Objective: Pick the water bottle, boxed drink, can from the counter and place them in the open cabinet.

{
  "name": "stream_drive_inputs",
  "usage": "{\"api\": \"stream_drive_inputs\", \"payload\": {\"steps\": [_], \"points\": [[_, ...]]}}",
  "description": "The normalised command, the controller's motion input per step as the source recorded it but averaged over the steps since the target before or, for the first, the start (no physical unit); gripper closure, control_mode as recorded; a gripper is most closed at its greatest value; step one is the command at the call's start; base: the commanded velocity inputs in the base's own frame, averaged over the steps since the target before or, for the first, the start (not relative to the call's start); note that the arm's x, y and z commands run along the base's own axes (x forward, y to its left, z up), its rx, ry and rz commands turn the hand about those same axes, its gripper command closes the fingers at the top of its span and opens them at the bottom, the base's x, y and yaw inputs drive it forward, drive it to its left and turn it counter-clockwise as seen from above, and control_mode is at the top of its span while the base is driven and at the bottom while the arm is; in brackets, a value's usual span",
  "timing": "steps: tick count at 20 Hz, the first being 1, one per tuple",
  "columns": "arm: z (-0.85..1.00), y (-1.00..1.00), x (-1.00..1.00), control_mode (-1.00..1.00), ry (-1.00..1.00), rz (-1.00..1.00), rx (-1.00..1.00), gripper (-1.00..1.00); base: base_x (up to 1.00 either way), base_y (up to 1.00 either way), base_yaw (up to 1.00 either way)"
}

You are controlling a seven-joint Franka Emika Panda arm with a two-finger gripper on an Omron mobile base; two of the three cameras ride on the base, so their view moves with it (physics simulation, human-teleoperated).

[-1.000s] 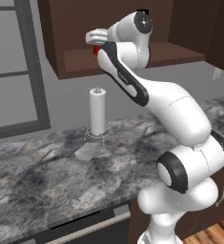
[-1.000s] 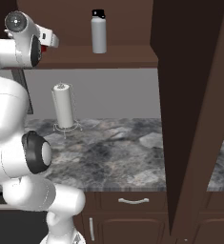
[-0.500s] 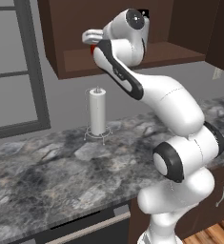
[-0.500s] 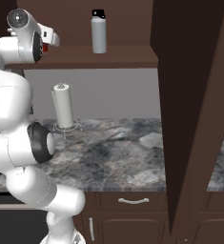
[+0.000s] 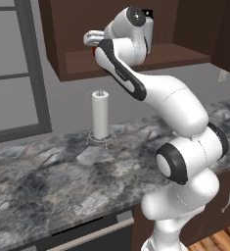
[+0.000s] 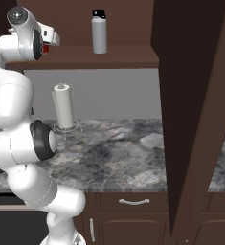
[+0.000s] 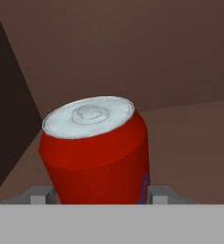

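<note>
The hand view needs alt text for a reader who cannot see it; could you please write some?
A short red cylindrical can with a silver top sits close up between the gripper's two grey jaws, one on each side of its lower body, leaning slightly in the picture. Behind it are the dark reddish-brown wooden cabinet's inner walls and floor.

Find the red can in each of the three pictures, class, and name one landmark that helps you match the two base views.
Left base view: a sliver of the can at upper centre, behind the gripper.
Right base view: a small red patch at upper left, beside the hand.
Hand view: the can at centre, between the fingertips.
Shared landmark: the paper towel roll on the counter.
</note>
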Motion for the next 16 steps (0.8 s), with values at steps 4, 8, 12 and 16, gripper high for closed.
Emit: {"api": "stream_drive_inputs", "payload": {"steps": [4, 8, 12, 16], "points": [[0.00, 0.00, 0.00, -1.00, 0.00, 0.00, 0.00, -1.00, 0.00, 0.00, 0.00], [0.00, 0.00, 0.00, -1.00, 0.00, 0.00, 0.00, -1.00, 0.00, 0.00, 0.00], [0.00, 0.00, 0.00, -1.00, 0.00, 0.00, 0.00, -1.00, 0.00, 0.00, 0.00], [0.00, 0.00, 0.00, -1.00, 0.00, 0.00, 0.00, -1.00, 0.00, 0.00, 0.00]]}}
